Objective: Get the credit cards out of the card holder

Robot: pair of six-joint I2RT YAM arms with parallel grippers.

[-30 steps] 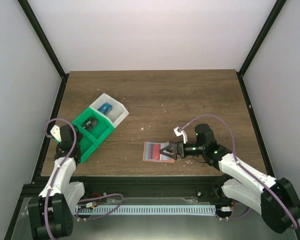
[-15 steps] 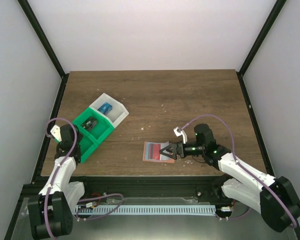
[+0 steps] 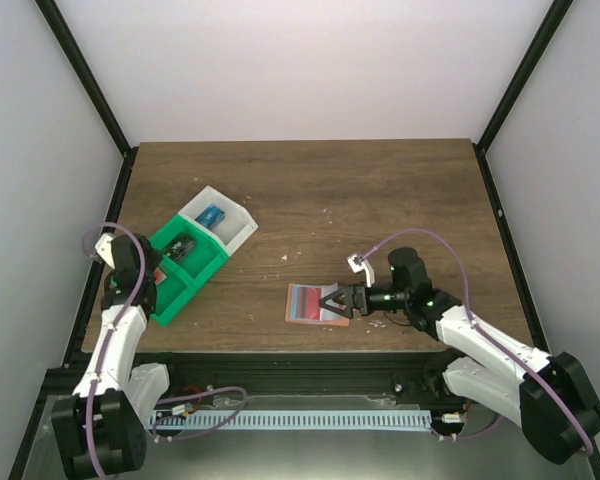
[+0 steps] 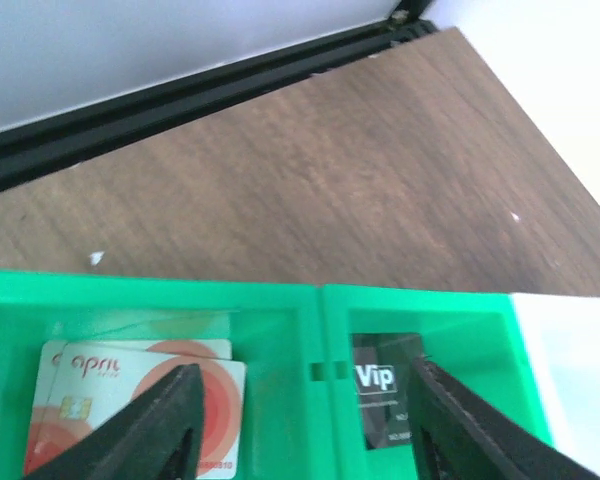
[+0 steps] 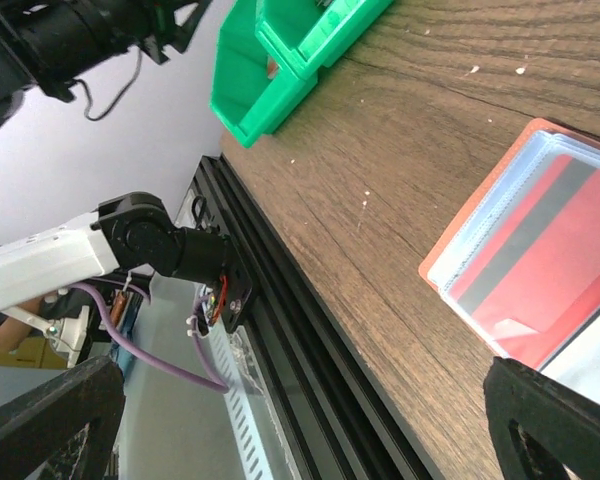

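Observation:
The card holder lies open near the table's front edge, with a red credit card with a dark stripe still in its sleeve. My right gripper hovers open at its right side, nothing between the fingers. My left gripper is open above the green tray, straddling its divider. Red and white cards lie in the near compartment and a dark "Vip" card in the one beside it. A blue card lies in the white tray.
The green tray and the white tray sit joined at the table's left, angled toward the back. Black frame rails run along the front edge and the left edge. Bare wood lies beyond the trays.
My left gripper has gone from shut to open and its wrist has drawn up and back from the green tray. The right arm and card holder have not moved.

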